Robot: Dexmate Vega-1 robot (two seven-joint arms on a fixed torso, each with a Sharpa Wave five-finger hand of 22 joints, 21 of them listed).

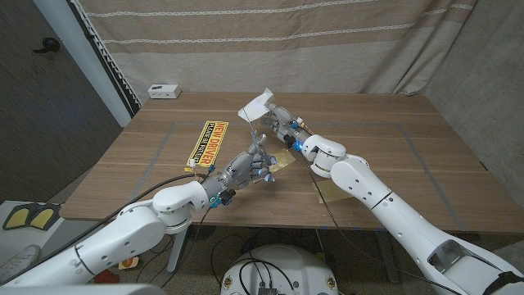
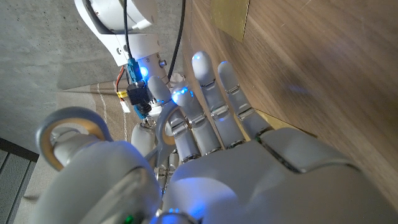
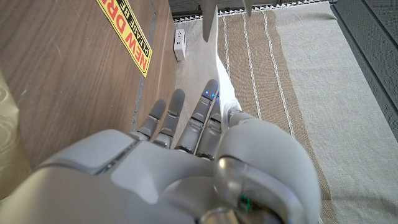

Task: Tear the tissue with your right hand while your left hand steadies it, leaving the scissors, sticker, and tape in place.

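Note:
My right hand is raised over the middle of the table and pinches a white tissue that stands up from its fingertips. In the right wrist view the tissue runs as a white strip beyond the fingers. My left hand is just below and in front of the right one, a pair of scissors in its fingers. I see no tissue between them. A yellow sticker with black lettering lies flat to the left of both hands, and its edge is in the right wrist view.
A flat tan piece lies on the wooden table under the hands. A small white box sits at the back left corner. A striped curtain hangs behind the table.

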